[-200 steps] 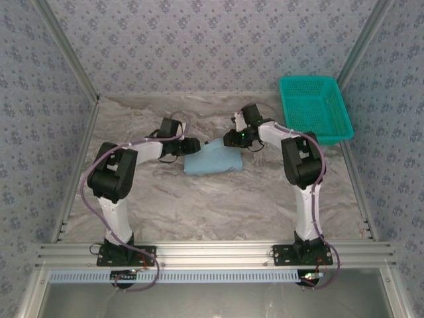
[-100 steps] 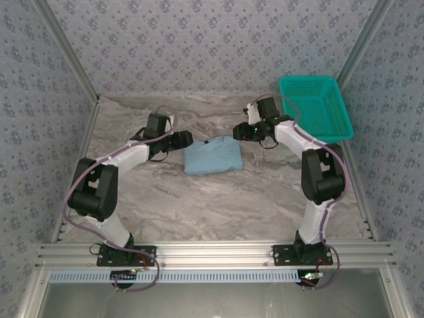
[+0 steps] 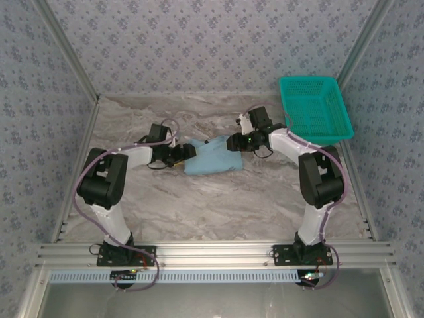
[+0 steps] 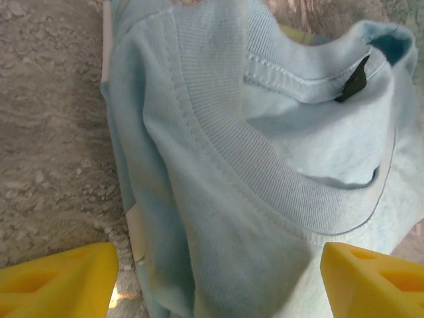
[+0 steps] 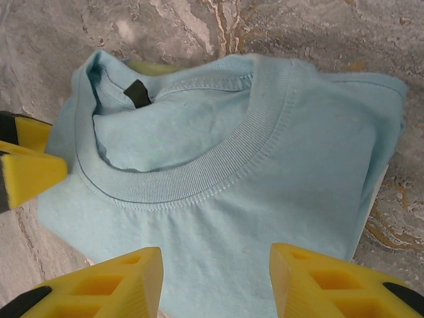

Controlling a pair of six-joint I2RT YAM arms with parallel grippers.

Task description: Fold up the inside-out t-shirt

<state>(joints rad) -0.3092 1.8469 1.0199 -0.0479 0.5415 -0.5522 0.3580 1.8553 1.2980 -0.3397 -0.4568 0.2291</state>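
Observation:
The light blue t-shirt (image 3: 213, 159) lies folded into a small rectangle in the middle of the marble table. Its ribbed collar (image 5: 199, 175) faces up, with a small dark tag (image 5: 138, 93) inside it. My left gripper (image 3: 188, 152) is at the shirt's left edge. In the left wrist view it (image 4: 218, 285) stands open, with its yellow fingers wide apart over the cloth (image 4: 232, 165). My right gripper (image 3: 232, 142) is at the shirt's back right corner. In the right wrist view it (image 5: 215, 285) is open just above flat cloth (image 5: 278, 172), holding nothing.
A teal mesh basket (image 3: 315, 109) stands at the back right corner of the table. Patterned walls close in the back and both sides. Bare marble table (image 3: 199, 205) lies in front of the shirt. One yellow finger of the left gripper (image 5: 30, 173) shows in the right wrist view.
Both grippers drew back from the shirt, then came in again to its left edge and back right corner. The left jaws have opened wider. The shirt has stayed in place.

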